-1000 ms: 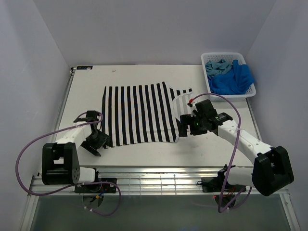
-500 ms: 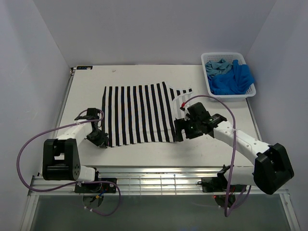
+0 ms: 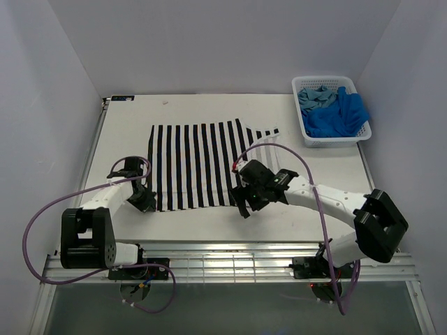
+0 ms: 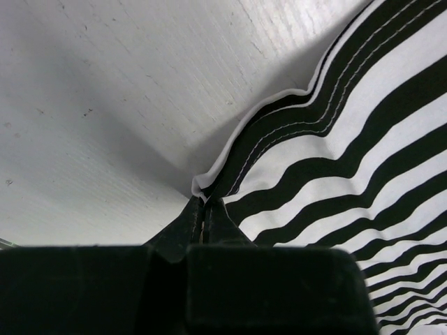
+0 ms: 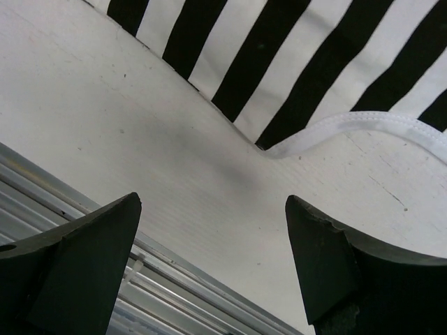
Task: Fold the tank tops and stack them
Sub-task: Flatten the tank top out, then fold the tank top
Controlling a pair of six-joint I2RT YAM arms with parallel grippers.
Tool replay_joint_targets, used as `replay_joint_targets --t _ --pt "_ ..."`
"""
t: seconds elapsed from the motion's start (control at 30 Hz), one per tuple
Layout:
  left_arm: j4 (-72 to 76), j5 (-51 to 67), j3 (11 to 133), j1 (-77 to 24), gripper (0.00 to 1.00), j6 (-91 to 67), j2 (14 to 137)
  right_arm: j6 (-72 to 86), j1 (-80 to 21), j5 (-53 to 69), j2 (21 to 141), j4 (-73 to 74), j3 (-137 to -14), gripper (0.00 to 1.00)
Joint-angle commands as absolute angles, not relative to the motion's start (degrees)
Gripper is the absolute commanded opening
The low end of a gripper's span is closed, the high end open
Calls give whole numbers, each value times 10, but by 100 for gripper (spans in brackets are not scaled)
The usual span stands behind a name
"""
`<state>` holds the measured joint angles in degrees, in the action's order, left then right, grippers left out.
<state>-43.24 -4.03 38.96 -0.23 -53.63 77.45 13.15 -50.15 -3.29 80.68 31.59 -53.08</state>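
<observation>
Striped tank top [image 3: 199,164] flat, mid tabletop [image 3: 126,125], straps toward right. Left pincer [image 4: 204,208] clamped on near-left hem corner. Right pincer [image 3: 243,204] wide open, empty, low over near-right corner beside white binding. Royal blue top [image 3: 342,115] and teal top [image 3: 313,96] heaped in basket [image 3: 335,142], far right.

Risk: left bite looks thin, possibly edge only; lift could slip cloth free. Right closing off-corner would skew fold.

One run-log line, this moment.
left gripper: shut on striped tank top corner | right gripper: open, by near hem | royal blue top, teal top: in basket
</observation>
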Motion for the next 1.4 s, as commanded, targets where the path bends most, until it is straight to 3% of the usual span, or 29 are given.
replay_joint_targets --t 0.0,0.23,0.67,0.73,1.0,1.03,1.13,1.37 --pt "-403 -44 384 -1 0 -522 747 101 -537 -113 850 319 -569 90" --pt "-405 -33 381 -1 0 -523 747 49 -544 -150 891 282 -590 91" --pt "-410 -40 380 -1 0 -533 759 -18 -544 -110 961 243 -570 100" --pt "-410 -41 382 -1 0 -533 760 -16 -544 -104 969 239 -566 90" --pt "-431 -52 388 -1 0 -533 758 35 -544 -86 952 251 -535 72" --pt "-431 -53 388 -1 0 -533 758 37 -544 -84 948 249 -529 65" --pt "-437 -57 390 -1 0 -533 755 43 -544 -83 942 243 -511 57" --pt "-439 -60 391 -1 0 -529 755 42 -540 -98 954 240 -494 57"
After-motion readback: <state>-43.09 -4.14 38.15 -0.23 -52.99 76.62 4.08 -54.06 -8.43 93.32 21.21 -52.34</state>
